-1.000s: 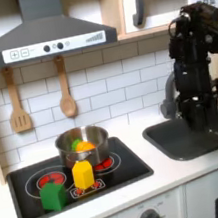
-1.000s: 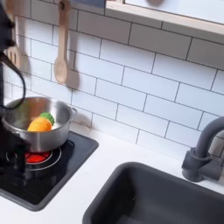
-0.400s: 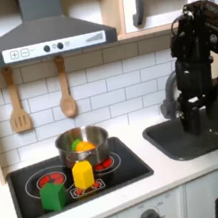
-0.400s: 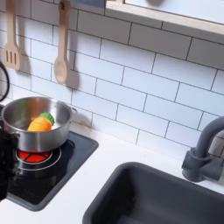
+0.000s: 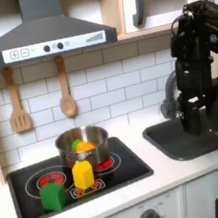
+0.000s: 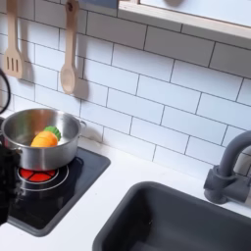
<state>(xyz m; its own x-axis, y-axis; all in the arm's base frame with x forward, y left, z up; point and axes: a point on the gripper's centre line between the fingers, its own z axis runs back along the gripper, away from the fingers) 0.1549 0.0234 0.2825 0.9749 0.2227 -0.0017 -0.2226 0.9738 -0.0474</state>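
My black arm stands in front of the dark sink [image 5: 215, 135] on the first exterior view's right. Its gripper [image 5: 196, 118] points down in front of the basin, well above the counter's height. The fingers are too dark to make out, and I see nothing between them. A steel pot [image 5: 83, 144] holding an orange piece [image 6: 43, 140] and a green piece [image 6: 52, 130] sits on the black stove [image 5: 131, 163], well away from the gripper. A yellow block [image 5: 83, 174] and a green block [image 5: 53, 196] stand in front of the pot.
A wooden spatula [image 5: 16, 102] and a wooden spoon [image 5: 65, 88] hang on the white tile wall under the range hood [image 5: 42, 36]. In the second exterior view the faucet [image 6: 227, 172] rises behind the sink [image 6: 167, 221]. White counter runs between stove and sink.
The arm has straightened a little in front of the sink and then held still. A dark shape at the second exterior view's left edge has pulled almost out of frame.
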